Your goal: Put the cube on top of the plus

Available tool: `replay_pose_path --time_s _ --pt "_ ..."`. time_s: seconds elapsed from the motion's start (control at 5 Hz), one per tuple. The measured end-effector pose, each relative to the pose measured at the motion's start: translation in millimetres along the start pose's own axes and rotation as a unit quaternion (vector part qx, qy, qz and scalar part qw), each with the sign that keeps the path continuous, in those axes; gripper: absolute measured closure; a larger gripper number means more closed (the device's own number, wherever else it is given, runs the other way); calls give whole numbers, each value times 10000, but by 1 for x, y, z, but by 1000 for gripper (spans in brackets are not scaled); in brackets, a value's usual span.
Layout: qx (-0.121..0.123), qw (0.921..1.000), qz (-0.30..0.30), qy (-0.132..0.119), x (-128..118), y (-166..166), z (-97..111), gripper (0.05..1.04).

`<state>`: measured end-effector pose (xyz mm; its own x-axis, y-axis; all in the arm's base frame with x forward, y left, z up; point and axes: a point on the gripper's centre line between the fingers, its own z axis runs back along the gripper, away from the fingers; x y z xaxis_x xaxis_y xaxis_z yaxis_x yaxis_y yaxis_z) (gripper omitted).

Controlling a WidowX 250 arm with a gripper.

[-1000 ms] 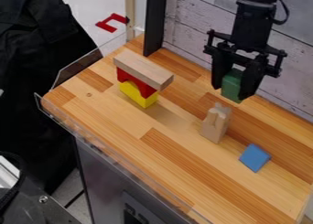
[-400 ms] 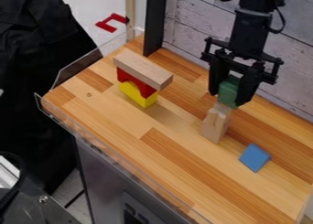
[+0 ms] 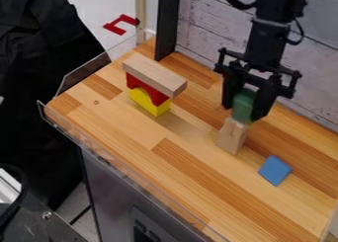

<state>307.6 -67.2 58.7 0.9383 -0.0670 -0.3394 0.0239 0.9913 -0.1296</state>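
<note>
Gripper: black, hanging down at the upper right of the worktop, its two fingers closed on opposite sides of a green cube.
Green cube: pinched in that grip, directly over the pale wooden plus. Its lower edge meets or nearly meets the wood; from where I stand I can't tell whether they touch.
Wooden plus: upright on the worktop, taller than it is wide, and I'd judge it easy to tip. Its top looks small, and the cube covers part of it from this side.
Placing: this looks like the last bit of the job. Center the cube over the wood, keep its base level, and ease down until the wood bears it evenly. Pressing harder, or any sideways drift, could topple the piece.
Letting go: best done only once the cube is seated, both fingers parting slowly and equally so neither drags it. Then lift straight up.
Blue block: on the worktop, near the plus, toward the lower right.
Plank: pale wood, lying across a red arch and a yellow block, well apart at the left.
Worktop: striped wood, giving the plus a flat footing.
</note>
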Motion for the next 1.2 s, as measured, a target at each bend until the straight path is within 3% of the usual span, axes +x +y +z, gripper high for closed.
replay_pose_path --time_s 0.6,1.2 --pt "24 9998 194 -21 1 7 1 519" --pt "41 9996 261 123 -8 8 -5 519"
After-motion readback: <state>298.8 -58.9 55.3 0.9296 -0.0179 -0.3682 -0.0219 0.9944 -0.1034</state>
